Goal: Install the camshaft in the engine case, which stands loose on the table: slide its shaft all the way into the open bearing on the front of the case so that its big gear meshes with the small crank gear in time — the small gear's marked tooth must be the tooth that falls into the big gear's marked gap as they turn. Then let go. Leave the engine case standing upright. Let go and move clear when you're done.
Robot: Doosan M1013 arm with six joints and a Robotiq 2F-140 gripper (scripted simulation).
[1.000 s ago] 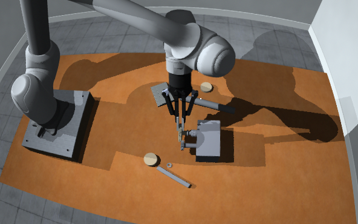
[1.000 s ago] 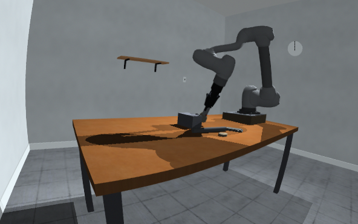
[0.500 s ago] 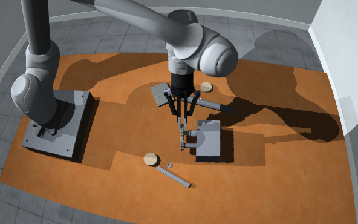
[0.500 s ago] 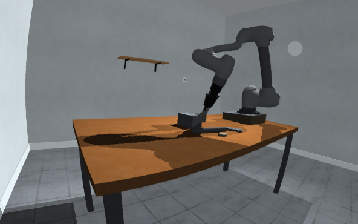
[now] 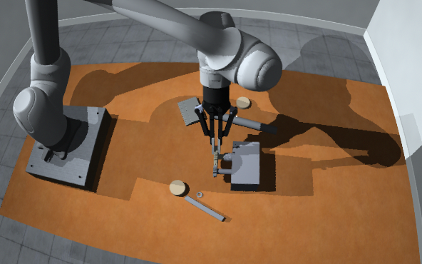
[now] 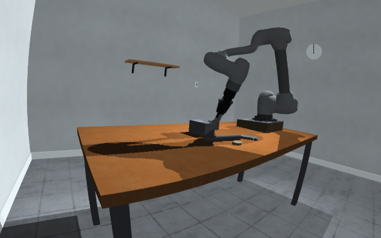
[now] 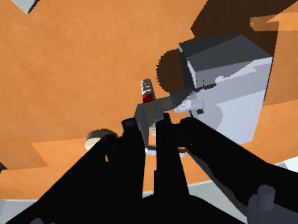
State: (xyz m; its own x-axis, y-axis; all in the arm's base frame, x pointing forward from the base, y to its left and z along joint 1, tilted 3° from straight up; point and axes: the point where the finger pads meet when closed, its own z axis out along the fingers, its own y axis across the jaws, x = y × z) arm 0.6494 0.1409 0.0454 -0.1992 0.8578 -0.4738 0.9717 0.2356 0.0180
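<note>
The grey engine case (image 5: 249, 165) (image 6: 201, 127) (image 7: 229, 92) stands upright on the table. My gripper (image 5: 216, 145) (image 6: 215, 121) (image 7: 151, 112) reaches down at the case's front face and is shut on the rim of the camshaft's big gear (image 5: 214, 162) (image 7: 147, 94). The gear shows edge-on, and the wrist view shows a red mark on its rim. The camshaft's shaft (image 5: 225, 171) runs level from the gear into the front of the case. The small crank gear (image 5: 227, 156) sits on the case front, next to the shaft and beside the big gear. The tooth contact is too small to make out.
A ribbed grey plate (image 5: 189, 111) and a dark cylinder (image 5: 251, 123) (image 6: 233, 137) lie behind the case. Two tan discs (image 5: 243, 103) (image 5: 177, 188), a small nut (image 5: 199, 194) and a grey bar (image 5: 204, 208) lie on the table. The robot base (image 5: 73, 157) stands at the left.
</note>
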